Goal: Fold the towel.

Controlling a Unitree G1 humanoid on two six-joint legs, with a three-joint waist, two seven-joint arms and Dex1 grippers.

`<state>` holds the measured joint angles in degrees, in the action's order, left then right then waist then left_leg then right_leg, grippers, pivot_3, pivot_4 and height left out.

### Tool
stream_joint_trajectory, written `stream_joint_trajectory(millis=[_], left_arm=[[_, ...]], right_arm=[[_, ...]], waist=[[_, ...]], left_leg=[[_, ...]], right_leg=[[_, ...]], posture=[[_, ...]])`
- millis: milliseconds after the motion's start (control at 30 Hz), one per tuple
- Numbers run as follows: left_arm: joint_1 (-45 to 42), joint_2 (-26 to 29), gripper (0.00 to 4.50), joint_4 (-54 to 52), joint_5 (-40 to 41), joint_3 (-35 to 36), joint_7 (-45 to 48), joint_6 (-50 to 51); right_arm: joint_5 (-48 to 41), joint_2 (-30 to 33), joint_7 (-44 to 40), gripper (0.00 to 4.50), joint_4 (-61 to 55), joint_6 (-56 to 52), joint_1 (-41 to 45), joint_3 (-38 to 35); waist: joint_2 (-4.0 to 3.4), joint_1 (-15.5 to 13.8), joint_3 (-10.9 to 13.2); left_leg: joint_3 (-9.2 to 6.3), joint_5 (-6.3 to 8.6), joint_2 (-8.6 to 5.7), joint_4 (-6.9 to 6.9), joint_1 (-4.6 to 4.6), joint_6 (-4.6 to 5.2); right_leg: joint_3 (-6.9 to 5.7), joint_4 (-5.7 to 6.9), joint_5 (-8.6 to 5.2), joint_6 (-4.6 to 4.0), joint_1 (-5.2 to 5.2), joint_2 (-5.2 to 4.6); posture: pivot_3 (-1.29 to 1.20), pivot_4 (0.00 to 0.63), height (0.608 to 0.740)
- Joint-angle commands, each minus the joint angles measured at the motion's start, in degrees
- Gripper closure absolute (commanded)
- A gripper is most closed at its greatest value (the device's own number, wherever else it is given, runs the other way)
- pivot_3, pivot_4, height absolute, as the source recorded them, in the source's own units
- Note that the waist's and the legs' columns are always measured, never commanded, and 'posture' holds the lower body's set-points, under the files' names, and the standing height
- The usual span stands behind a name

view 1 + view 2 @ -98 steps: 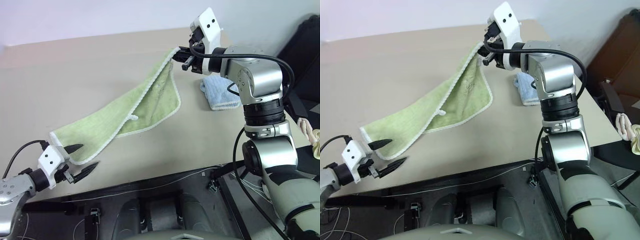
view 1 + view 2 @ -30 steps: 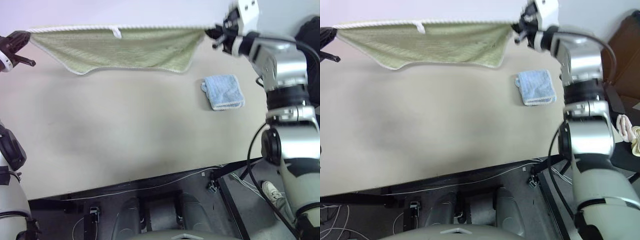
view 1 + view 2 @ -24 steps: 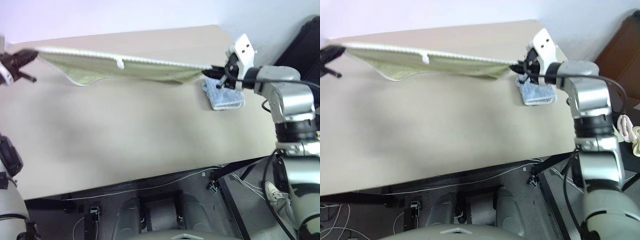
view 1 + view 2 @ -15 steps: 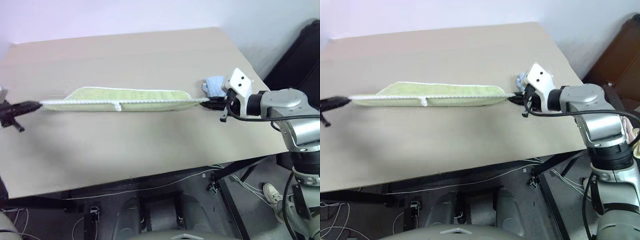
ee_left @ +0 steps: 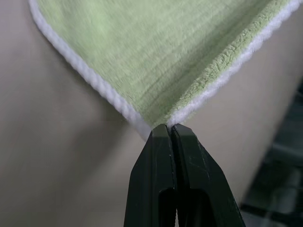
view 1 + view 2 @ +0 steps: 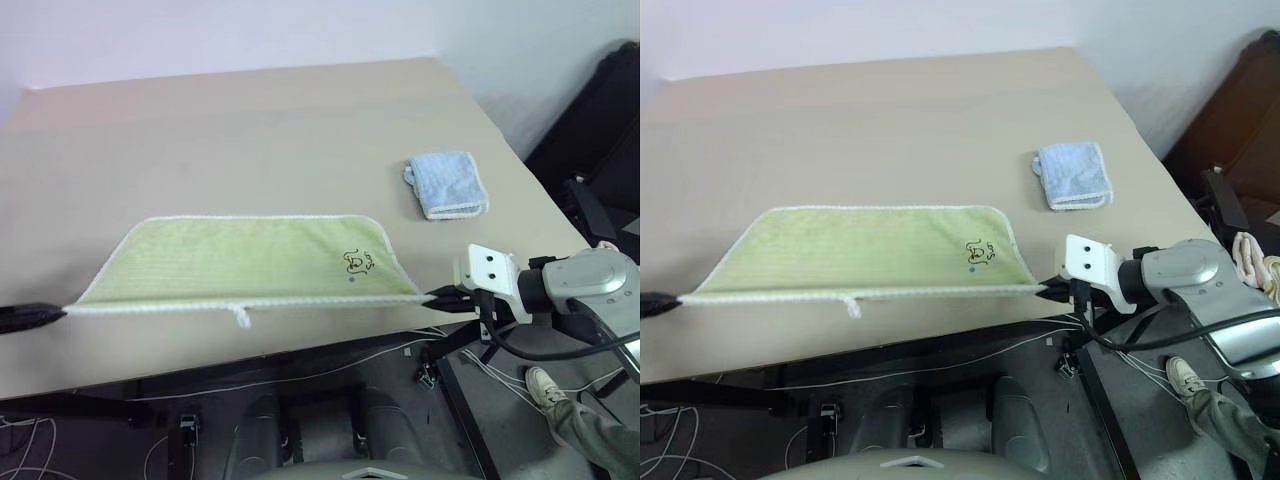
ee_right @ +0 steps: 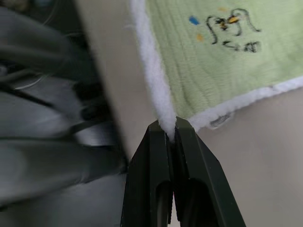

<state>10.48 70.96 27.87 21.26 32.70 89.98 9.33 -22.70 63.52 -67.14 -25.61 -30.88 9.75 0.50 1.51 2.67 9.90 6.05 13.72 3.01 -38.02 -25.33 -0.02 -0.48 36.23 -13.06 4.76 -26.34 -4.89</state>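
The light green towel (image 6: 250,262) with white edging lies spread over the beige table (image 6: 250,130), its near edge stretched taut along the table's front edge. A small white loop (image 6: 242,318) hangs from that edge, and a small embroidered mark (image 6: 357,262) sits near the right end. My left gripper (image 6: 55,313) is shut on the near left corner (image 5: 158,124). My right gripper (image 6: 432,296) is shut on the near right corner (image 7: 166,125), just off the table's front edge.
A smaller folded light blue towel (image 6: 447,184) lies on the table's right side, beyond the green one. Cables and a black frame (image 6: 300,375) run under the front edge. A dark chair (image 6: 600,150) stands to the right.
Both grippers have pulled the towel from high in the air down and toward me. It now lies spread on the table, with its near edge held at the front.
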Motion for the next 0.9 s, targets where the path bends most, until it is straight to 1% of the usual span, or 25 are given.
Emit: stream_joint_trajectory(millis=[33, 100, 167, 233, 333, 400, 500, 567, 733, 900], left_arm=[[7.54, 1.3, 4.47, -4.68, -4.07, 9.14, -3.49, 1.86], [9.5, 0.3, 4.47, -8.98, -3.29, 10.02, -4.48, 4.05], [6.99, -0.03, 4.47, -10.04, -1.84, 8.28, -6.81, 5.73], [2.73, 0.05, 4.47, -8.68, -0.96, 5.61, -8.47, 6.64], [-4.9, 0.1, 4.47, -3.62, -1.15, 1.39, -10.29, 7.03], [-13.07, -0.98, 4.47, 2.6, -3.09, -2.25, -13.79, 2.86], [-23.13, -1.85, 4.47, 7.83, -4.23, -8.04, -13.92, 0.25], [-28.29, -2.38, 4.47, 10.44, -4.9, -11.23, -13.56, -0.3], [-36.62, -3.61, 4.47, 18.89, -8.63, -17.81, -12.76, -4.1], [-42.08, -5.12, 4.47, 25.86, -10.77, -20.81, -13.41, -6.84]], right_arm=[[-1.63, 3.1, -2.6, 4.5, 0.06, 0.45, -2.2, -6.81], [-2.03, 2.1, -4.35, 4.5, 0.76, 3.84, -2.15, -5.9], [-1.08, -0.56, -3.18, 4.5, 3.62, 4.36, 1.52, -2.62], [-1.12, -2.6, -2.93, 4.5, 6.62, 4.35, 4.78, -0.65], [-0.67, -3.1, -4.91, 4.5, 9.97, 5.76, 7.05, 0.72], [-0.04, -3.77, -5.69, 4.5, 12.72, 6.81, 9.6, 1.85], [1.2, -5.58, -5.7, 4.5, 17.19, 7.55, 14.17, 3.8], [1.95, -7.31, -5.24, 4.5, 19.78, 8.0, 16.93, 4.76], [4.33, -12.46, -4.75, 4.5, 25.99, 7.65, 23.87, 7.79], [6.26, -15.88, -4.38, 4.5, 29.31, 7.32, 27.24, 9.72]], waist=[[0.0, -0.16, -0.01], [-0.01, -0.26, -0.01], [0.0, -0.42, -0.02], [0.03, -0.43, -0.03], [-0.01, -0.55, -0.02], [-0.05, -0.5, -0.04], [-0.02, -0.44, -0.03], [0.02, -0.29, -0.03], [0.02, -0.2, -0.04], [0.02, -0.45, -0.04]], left_leg=[[-0.01, 0.0, 0.0, 0.0, 0.03, -0.01], [-0.05, 0.02, 0.0, 0.0, 0.08, -0.04], [-0.07, 0.12, -0.02, 0.01, 0.22, -0.2], [-0.06, 0.13, -0.01, 0.01, 0.25, -0.21], [-0.01, 0.13, -0.02, 0.03, 0.25, -0.21], [0.01, 0.12, 0.0, 0.05, 0.17, -0.2], [0.08, 0.01, -0.05, 0.01, -0.07, -0.02], [0.3, -0.01, -0.09, -0.04, -0.05, 0.0], [0.36, -0.02, -0.08, -0.08, 0.0, 0.0], [0.35, -0.03, -0.07, -0.13, -0.01, 0.0]], right_leg=[[0.0, -0.01, 0.0, 0.0, 0.02, 0.0], [-0.02, -0.06, -0.01, -0.02, 0.0, -0.05], [-0.04, -0.14, 0.0, -0.04, 0.02, -0.12], [-0.04, -0.22, 0.1, -0.19, 0.04, -0.14], [-0.05, -0.22, 0.15, -0.26, 0.01, -0.2], [-0.05, -0.23, 0.15, -0.27, -0.07, -0.14], [-0.04, -0.13, 0.16, -0.24, -0.07, 0.04], [-0.02, -0.13, 0.17, -0.22, -0.01, 0.18], [-0.01, -0.01, 0.19, -0.17, -0.01, 0.28], [-0.01, 0.01, 0.26, -0.02, 0.01, 0.29]], posture=[[0.0, 0.15, 0.74], [0.0, 0.15, 0.74], [0.0, 0.15, 0.74], [0.0, 0.15, 0.74], [0.0, 0.15, 0.74], [0.0, 0.15, 0.74], [0.0, 0.15, 0.74], [0.0, 0.15, 0.74], [0.0, 0.15, 0.74], [0.0, 0.15, 0.74]])
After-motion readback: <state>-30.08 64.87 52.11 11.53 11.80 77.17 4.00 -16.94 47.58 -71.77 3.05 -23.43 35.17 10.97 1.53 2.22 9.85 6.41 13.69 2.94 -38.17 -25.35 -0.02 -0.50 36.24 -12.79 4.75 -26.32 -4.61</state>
